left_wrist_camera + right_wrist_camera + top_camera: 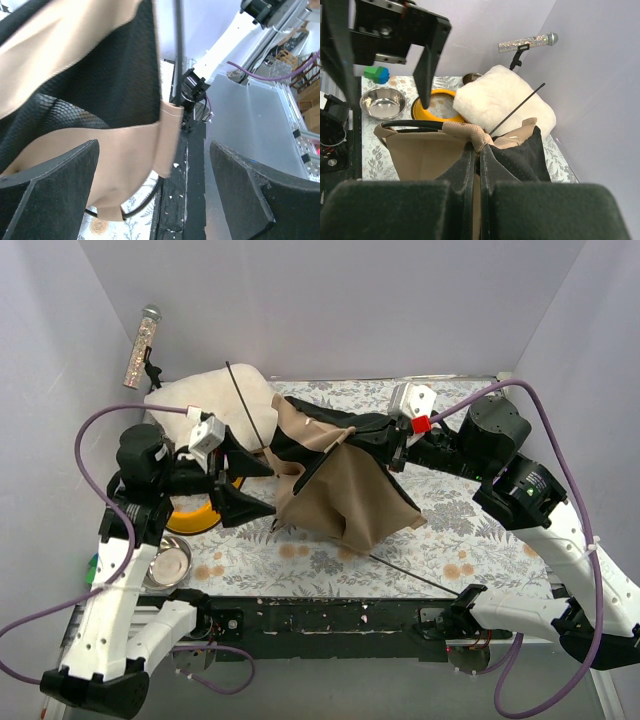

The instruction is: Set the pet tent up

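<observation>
Tent [345, 495] hangs crumpled over the middle of the table [470, 532], seen from above. Your right gripper [380, 440] pinches its upper edge, I think to hold up the fabric; the left gripper [268, 490] stands wide open just beside the tent's left side, holding nothing. One pole [248, 400] sticks up toward the cushion [210, 395]. In the left wrist view, the tan edge hangs between the open fingers [55, 190], so a grasp there looks possible. In the right wrist view, the closed fingers [395, 210] clamp dark lining and tan fabric. The cushion, the yellow stand [437, 105] and a steel bowl [382, 102] crowd the left side and may hinder spreading the tent.
</observation>
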{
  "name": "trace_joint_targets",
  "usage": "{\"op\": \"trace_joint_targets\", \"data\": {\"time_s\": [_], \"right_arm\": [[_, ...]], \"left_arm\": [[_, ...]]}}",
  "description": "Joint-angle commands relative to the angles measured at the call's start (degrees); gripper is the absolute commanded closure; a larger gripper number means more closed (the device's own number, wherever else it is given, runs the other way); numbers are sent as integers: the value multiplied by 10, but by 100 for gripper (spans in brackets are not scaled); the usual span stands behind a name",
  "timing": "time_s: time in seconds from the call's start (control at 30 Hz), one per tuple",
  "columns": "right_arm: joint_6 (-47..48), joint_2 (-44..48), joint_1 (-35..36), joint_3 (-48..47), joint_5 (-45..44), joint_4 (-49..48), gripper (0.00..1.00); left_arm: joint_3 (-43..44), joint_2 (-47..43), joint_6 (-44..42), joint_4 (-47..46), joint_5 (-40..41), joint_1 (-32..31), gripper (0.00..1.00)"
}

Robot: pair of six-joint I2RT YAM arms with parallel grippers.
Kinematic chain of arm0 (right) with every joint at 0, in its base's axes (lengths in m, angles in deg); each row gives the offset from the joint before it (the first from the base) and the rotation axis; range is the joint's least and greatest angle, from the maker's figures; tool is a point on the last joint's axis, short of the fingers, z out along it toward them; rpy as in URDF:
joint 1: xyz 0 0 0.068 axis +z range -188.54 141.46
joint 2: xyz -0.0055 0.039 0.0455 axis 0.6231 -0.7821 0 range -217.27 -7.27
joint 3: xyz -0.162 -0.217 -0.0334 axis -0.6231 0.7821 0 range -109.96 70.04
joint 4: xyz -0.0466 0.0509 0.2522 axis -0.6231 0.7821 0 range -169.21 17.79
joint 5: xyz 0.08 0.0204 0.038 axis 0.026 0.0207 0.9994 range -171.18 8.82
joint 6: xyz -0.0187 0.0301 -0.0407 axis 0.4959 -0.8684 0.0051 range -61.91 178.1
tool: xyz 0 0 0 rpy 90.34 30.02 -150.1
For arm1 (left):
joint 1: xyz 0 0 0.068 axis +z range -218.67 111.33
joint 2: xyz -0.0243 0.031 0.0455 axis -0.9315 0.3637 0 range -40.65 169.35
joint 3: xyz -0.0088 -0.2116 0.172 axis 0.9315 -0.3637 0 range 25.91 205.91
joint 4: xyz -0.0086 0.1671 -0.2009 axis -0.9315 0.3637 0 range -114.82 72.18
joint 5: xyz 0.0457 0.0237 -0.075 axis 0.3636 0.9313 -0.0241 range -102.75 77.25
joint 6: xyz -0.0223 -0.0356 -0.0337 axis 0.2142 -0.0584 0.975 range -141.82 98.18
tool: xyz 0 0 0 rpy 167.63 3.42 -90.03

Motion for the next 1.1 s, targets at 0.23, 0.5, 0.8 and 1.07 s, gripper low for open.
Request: {"op": "trace_joint_targets", "data": {"time_s": [0.23,0.5,0.8,1.07], "right_arm": [[14,-11,3,9,14,-132,99],[23,-53,2,9,13,-232,97],[60,-73,3,-63,-138,-239,17],[204,-7,4,-19,-185,-262,13]], "left_arm": [[-64,-15,-49,-16,46,-27,18],[-10,18,-24,-9,174,-76,100],[90,102,154,-8,389,-75,100],[222,198,366,-73,430,-74,100]]}}
